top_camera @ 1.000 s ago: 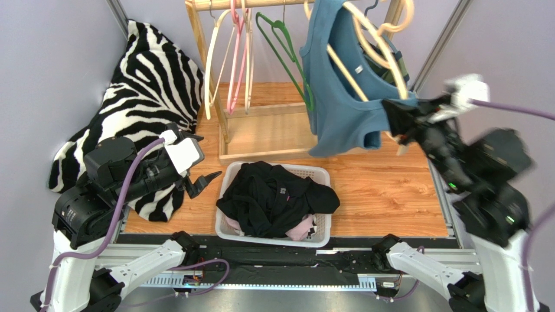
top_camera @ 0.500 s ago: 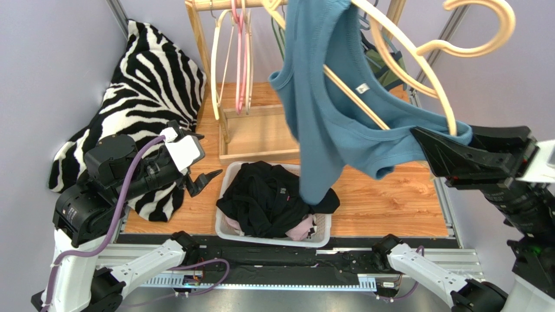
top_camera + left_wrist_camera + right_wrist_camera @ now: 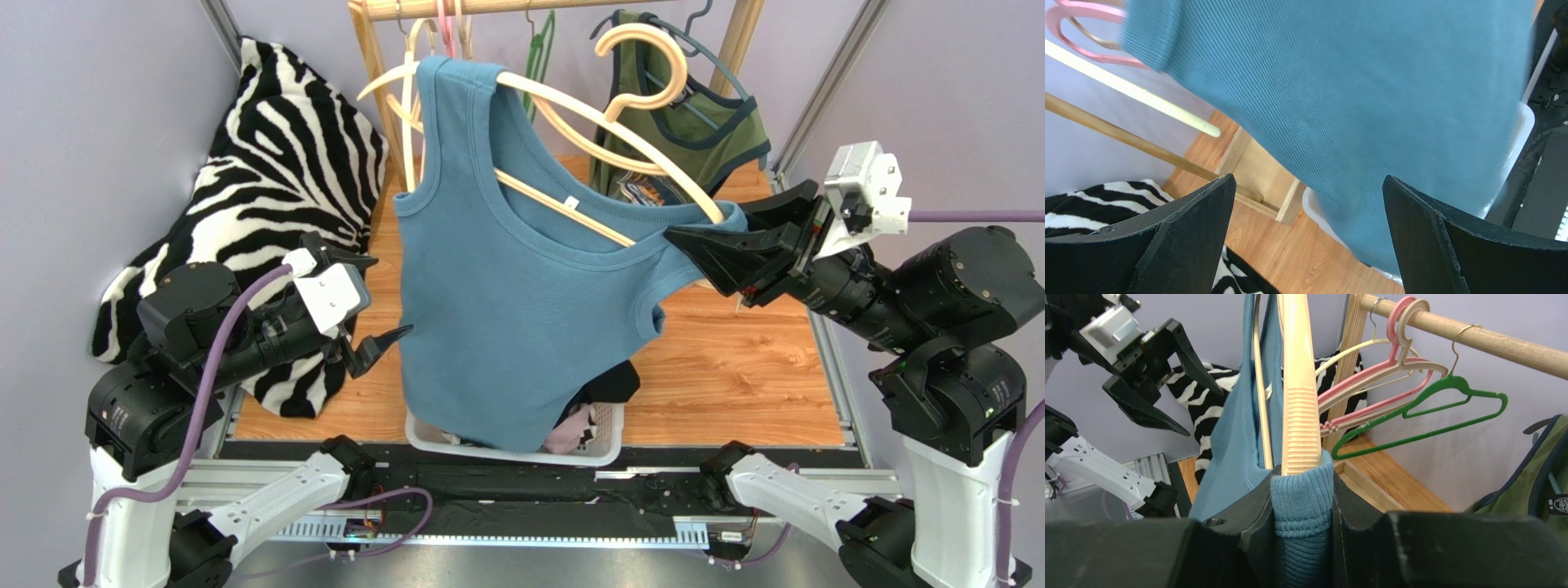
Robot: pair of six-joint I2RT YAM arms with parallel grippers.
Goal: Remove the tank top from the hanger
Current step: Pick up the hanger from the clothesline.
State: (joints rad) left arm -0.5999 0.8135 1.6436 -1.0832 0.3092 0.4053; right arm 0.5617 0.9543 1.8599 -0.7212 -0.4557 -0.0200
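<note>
— Where does the tank top lie from your jaws?
— Your right jaws are pinching its right shoulder strap together with the end of the cream hanger, off to the right. The top hangs in the open in front of the rack, and its long axis runs straight down toward the basket. Your left jaws are spread wide just beside its lower left edge, with the cloth facing the gap; I can't see any contact
— So which arm does the pulling?
— The left, I'd judge: it's nearer the hem, and the other strap sits over the hanger's left end
— And the basket?
— It's white and sits on the desk right under the hem. It holds dark clothes and something pink, mostly hidden behind the top
</note>
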